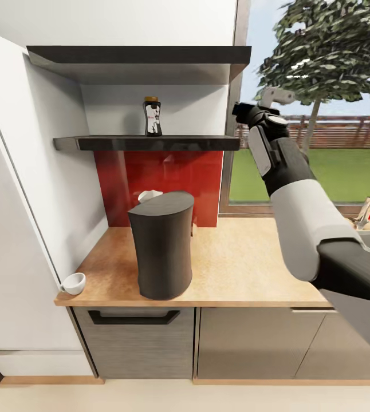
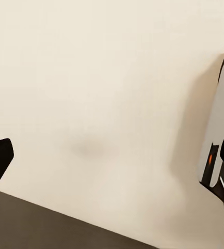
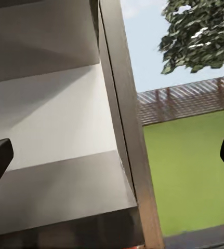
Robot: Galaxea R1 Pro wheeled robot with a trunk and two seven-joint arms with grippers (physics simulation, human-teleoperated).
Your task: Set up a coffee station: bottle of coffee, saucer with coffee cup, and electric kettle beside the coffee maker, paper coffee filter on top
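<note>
I've got my right gripper (image 3: 112, 155) spread wide, upper right by the window, level with the small dark gold-capped bottle of coffee (image 1: 152, 116) on the glossy black shelf (image 1: 150, 142); left gripper (image 2: 112, 166) spread too.

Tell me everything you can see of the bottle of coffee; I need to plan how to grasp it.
The bottle of coffee is small and dark, with flared shoulders, a brownish-gold cap and a white label with dark print. It stands upright on the glossy black kitchen shelf, at about the shelf's middle, close to the white back wall. Nothing else touches it. The right gripper is raised to the shelf's right end, apart from it.
</note>
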